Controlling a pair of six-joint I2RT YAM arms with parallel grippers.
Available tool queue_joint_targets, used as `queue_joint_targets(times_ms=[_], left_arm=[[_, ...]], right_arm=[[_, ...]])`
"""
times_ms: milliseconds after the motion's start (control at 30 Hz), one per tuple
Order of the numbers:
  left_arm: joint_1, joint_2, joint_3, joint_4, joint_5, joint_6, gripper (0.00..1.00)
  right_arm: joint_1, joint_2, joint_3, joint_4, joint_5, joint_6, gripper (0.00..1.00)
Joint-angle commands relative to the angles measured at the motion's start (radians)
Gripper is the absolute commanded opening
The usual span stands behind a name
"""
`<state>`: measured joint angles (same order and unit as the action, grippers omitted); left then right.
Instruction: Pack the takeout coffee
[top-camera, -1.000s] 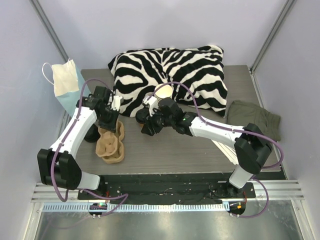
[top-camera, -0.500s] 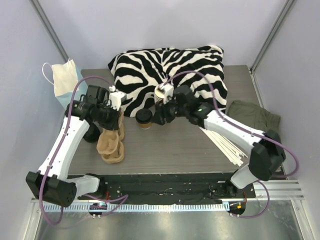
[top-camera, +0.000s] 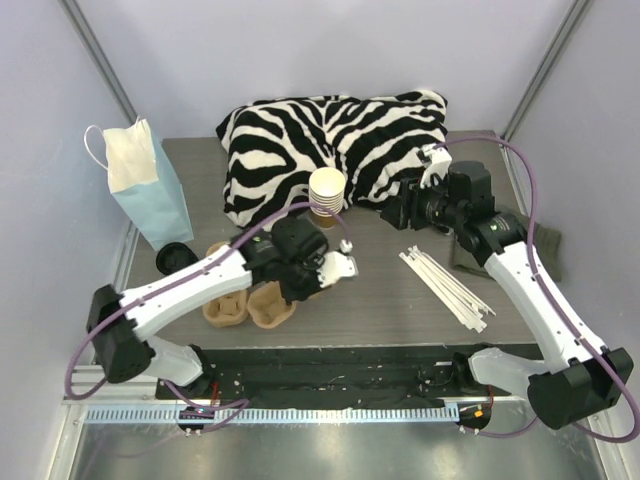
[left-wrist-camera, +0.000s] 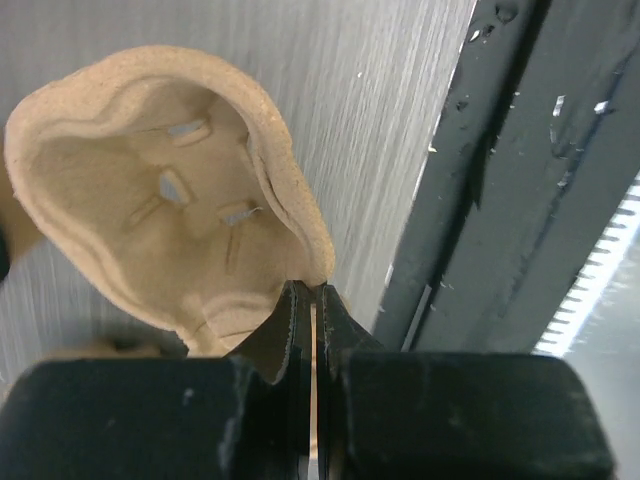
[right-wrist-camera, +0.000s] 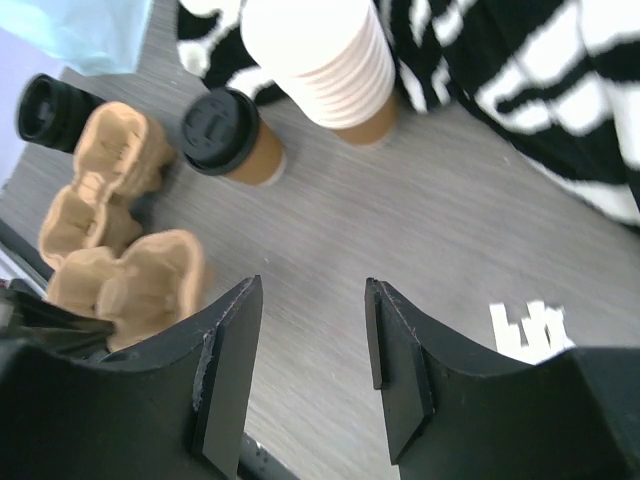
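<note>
Left wrist view showed the left claw (left-wrist-camera: 312, 295) shut tight on the rim of the tan pulp carrier (left-wrist-camera: 170, 210). Its 2 fingers were pressed together with the thin edge pinched between them. The grip sat close to the dark front edge of the grey surface (left-wrist-camera: 350, 100), and the empty cup well nearest the claw faced the camera.

From the right wrist, the right claw (right-wrist-camera: 310, 295) stood open and held nothing, its 2 dark fingers apart above bare surface. Beyond them the coffee (right-wrist-camera: 225, 135) stood upright on the surface with its black lid on. It stood between the carrier and the stack of lidless cups (right-wrist-camera: 325, 60), near both but touching neither, and it was not in any well of the carrier. The stack stood against the zebra pillow (top-camera: 340, 140). A small pile of loose black lids (right-wrist-camera: 50, 110) sat to the far left, past the carrier.

From above, the left arm lay low across the front of the surface, reaching toward the middle, and it hid the coffee in that view. The right arm was raised at the right side with its claw pointing left toward the pillow. A blue and white bag (top-camera: 150, 195) stood at the left edge, with the lids just beside it. A bundle of white sticks (top-camera: 445, 285) lay on the right half, well apart from the coffee.
</note>
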<state>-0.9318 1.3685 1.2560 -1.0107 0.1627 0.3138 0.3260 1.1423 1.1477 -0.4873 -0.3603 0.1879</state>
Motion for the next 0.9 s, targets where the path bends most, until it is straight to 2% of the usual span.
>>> queue_joint_targets(times_ms=[0, 167, 200, 300, 333, 433, 533, 667, 800, 867], left_arm=[[-0.079, 0.093, -0.021, 0.124, -0.072, 0.111, 0.0], [-0.14, 0.061, -0.139, 0.192, -0.101, 0.365, 0.0], [-0.142, 0.049, -0.154, 0.189, -0.077, 0.472, 0.0], [-0.141, -0.011, -0.231, 0.156, -0.036, 0.64, 0.0], [-0.14, -0.034, -0.283, 0.146, -0.008, 0.759, 0.0], [-0.139, -0.138, -0.406, 0.168, 0.017, 0.951, 0.0], [-0.128, -0.212, -0.481, 0.193, 0.035, 1.048, 0.0], [-0.064, -0.241, -0.486, 0.089, 0.096, 1.235, 0.05], [-0.044, -0.247, -0.486, 0.058, 0.109, 1.288, 0.1], [-0.044, -0.235, -0.486, 0.043, 0.092, 1.298, 0.2]], right_arm=[[-0.024, -0.065, -0.043, -0.082, 0.043, -0.027, 0.54], [-0.028, -0.092, -0.072, -0.109, 0.057, -0.031, 0.54], [-0.028, -0.089, -0.077, -0.108, 0.057, -0.031, 0.54], [-0.03, -0.064, -0.083, -0.108, 0.046, -0.022, 0.54], [-0.028, -0.056, -0.08, -0.105, 0.04, -0.018, 0.54], [-0.028, -0.023, -0.075, -0.1, 0.024, -0.008, 0.54], [-0.03, -0.013, -0.072, -0.094, 0.017, -0.002, 0.54], [-0.028, -0.013, -0.077, -0.089, 0.011, 0.001, 0.54], [-0.028, -0.009, -0.077, -0.088, -0.003, 0.005, 0.54], [-0.028, -0.006, -0.071, -0.089, -0.006, 0.007, 0.54]])
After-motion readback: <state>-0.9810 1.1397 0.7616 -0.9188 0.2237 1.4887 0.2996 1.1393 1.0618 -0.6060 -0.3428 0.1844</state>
